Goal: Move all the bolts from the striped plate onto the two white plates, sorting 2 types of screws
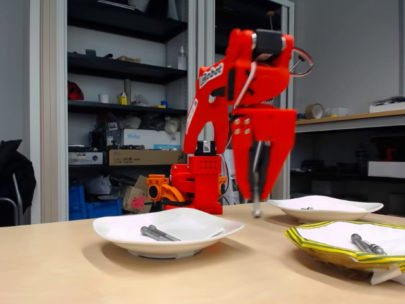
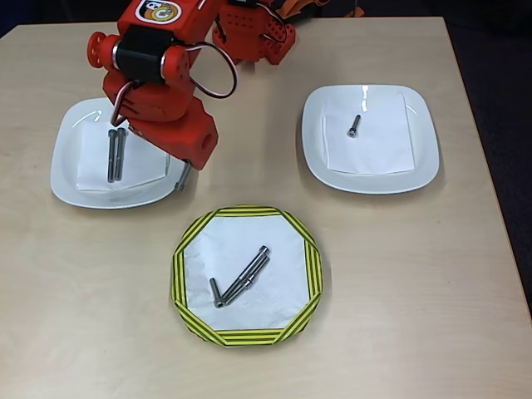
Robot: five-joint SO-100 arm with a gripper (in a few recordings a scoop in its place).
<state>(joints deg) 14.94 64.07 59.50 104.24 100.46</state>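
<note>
Carrying a long bolt (image 1: 255, 183) upright, pinched between the closed fingers of the gripper (image 2: 184, 176), above the table (image 2: 465, 332)

In the overhead view the held bolt is seen over the right rim of the left white plate (image 2: 66, 179), where two long bolts (image 2: 115, 155) lie side by side. One short bolt (image 2: 354, 126) is seen on the right white plate (image 2: 420, 166). On the striped plate (image 2: 184, 270) two long bolts (image 2: 249, 273) lie together, with a short bolt (image 2: 215, 293) touching their lower ends
</note>
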